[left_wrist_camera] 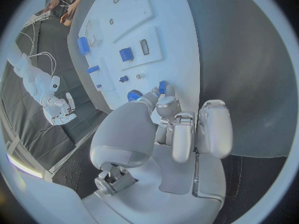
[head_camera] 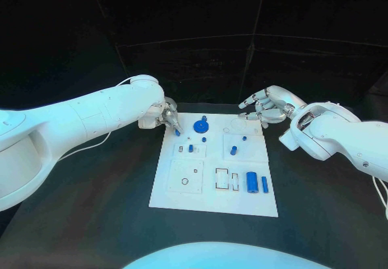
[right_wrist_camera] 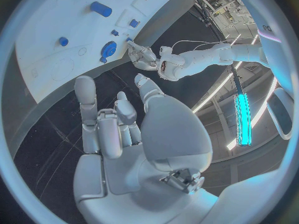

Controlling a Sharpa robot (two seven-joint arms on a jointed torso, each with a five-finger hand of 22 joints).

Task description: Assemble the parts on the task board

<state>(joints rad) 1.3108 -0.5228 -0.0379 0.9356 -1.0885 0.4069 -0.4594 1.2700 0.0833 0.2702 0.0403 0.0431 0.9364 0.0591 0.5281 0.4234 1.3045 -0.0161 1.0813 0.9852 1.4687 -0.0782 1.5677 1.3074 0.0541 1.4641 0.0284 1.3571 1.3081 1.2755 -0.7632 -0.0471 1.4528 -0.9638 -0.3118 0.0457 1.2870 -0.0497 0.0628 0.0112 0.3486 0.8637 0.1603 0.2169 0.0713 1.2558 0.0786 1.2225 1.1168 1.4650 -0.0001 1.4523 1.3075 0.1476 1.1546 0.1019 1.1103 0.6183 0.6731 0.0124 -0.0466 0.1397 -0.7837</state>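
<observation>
The white task board (head_camera: 212, 193) lies mid-table. At its far left corner my left hand (head_camera: 165, 117) pinches a small blue peg (head_camera: 177, 132) in its fingertips, just over the board's edge. The left wrist view shows that peg (left_wrist_camera: 162, 87) at the fingertips of my left hand (left_wrist_camera: 177, 124), close to the board (left_wrist_camera: 181, 40). My right hand (head_camera: 263, 107) hovers beyond the far right corner, fingers apart and holding nothing; the right wrist view shows it (right_wrist_camera: 121, 127) the same way. A round blue part (head_camera: 201, 123) stands near the far edge.
Small blue pieces (head_camera: 190, 148) (head_camera: 234, 150) stand in the board's middle blocks, and two blue cylinders (head_camera: 252, 181) lie side by side near the right edge. White cut-out frames (head_camera: 227, 179) sit beside them. Black table (head_camera: 97, 213) surrounds the board.
</observation>
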